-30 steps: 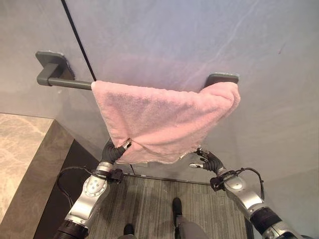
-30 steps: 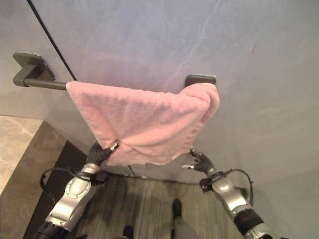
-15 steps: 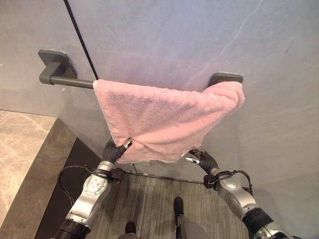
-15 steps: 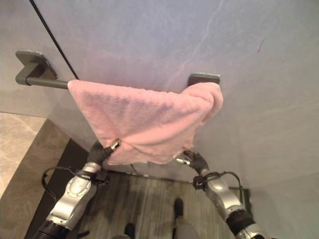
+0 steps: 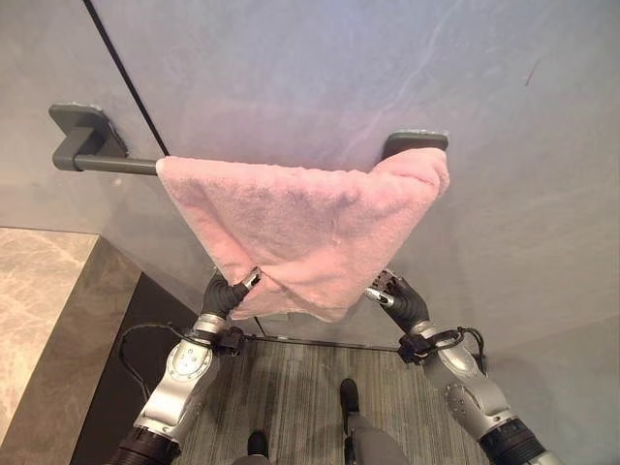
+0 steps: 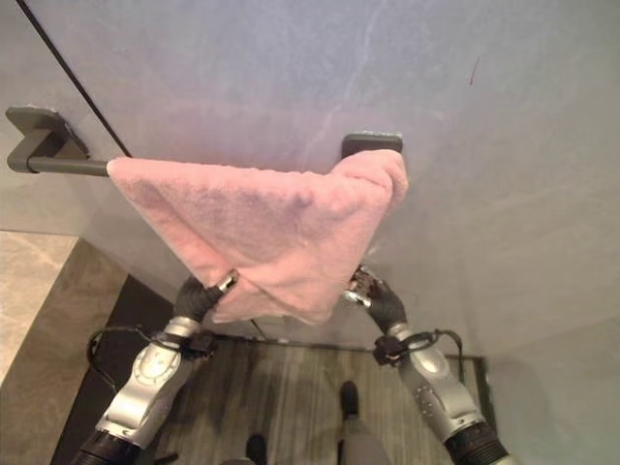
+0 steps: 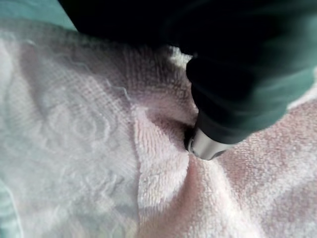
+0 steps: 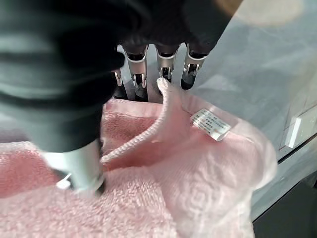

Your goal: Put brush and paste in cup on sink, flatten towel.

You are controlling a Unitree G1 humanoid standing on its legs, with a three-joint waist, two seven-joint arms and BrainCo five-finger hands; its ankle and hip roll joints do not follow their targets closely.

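Observation:
A pink towel (image 5: 300, 223) hangs bunched over a dark grey wall bar (image 5: 107, 163), its lower edge drawn to a point. My left hand (image 5: 225, 294) pinches the towel's lower left edge; its thumb (image 7: 208, 144) presses into a fold of the cloth (image 7: 74, 139). My right hand (image 5: 402, 302) is at the lower right corner. There its thumb (image 8: 81, 168) presses on the cloth (image 8: 198, 198) while its fingers (image 8: 163, 64) are open behind the corner, beside a hanging loop (image 8: 143, 134) and a white label (image 8: 210, 124).
The bar's right bracket (image 5: 415, 141) is half covered by the towel, and the left part of the bar is bare. A beige stone counter (image 5: 39, 310) stands at the lower left. Grey striped flooring (image 5: 300, 387) lies below the hands.
My right hand has risen toward the towel's lower right corner and is still open. My left hand keeps its hold. The whole picture has shifted a little.

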